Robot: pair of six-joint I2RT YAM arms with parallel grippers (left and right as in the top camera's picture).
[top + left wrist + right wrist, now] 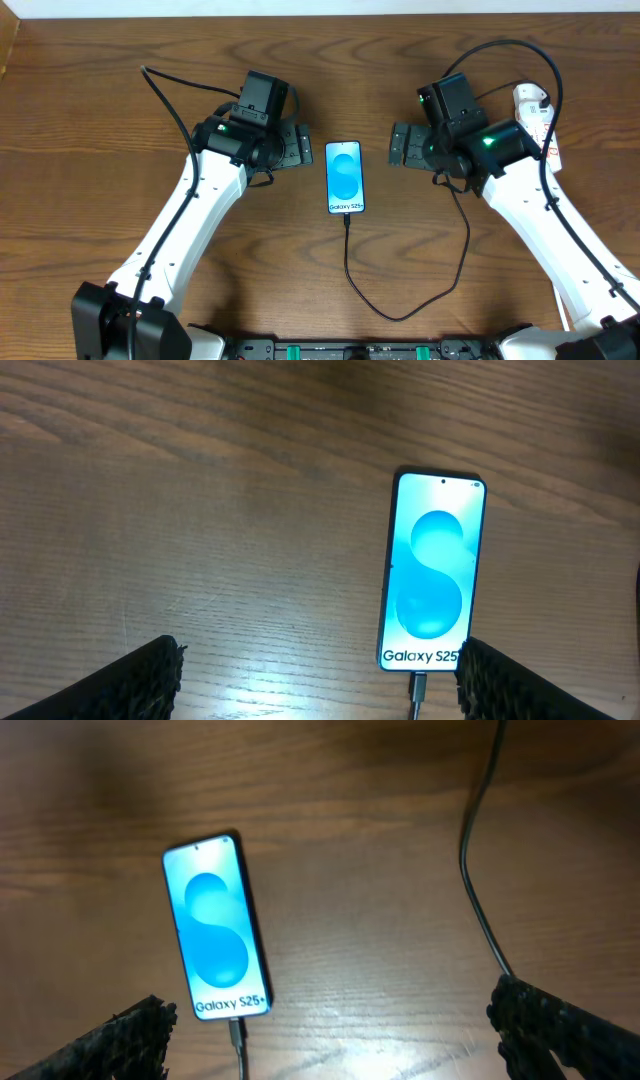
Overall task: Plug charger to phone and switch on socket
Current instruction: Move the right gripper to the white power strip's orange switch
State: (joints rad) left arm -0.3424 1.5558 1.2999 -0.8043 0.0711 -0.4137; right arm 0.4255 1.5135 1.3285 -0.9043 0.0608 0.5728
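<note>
The slim black-bezelled smartphone (215,925) with a bright blue screen is displaying black "Galaxy S25+" lettering near the screen's bottom edge.

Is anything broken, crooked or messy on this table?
Nothing stands out. The slim blue-screened phone lies flat and straight on the brown wooden table, with the thin black charger cable plugged into its bottom end and looping loosely. The white power strip sits at the far right, partly hidden.
</note>
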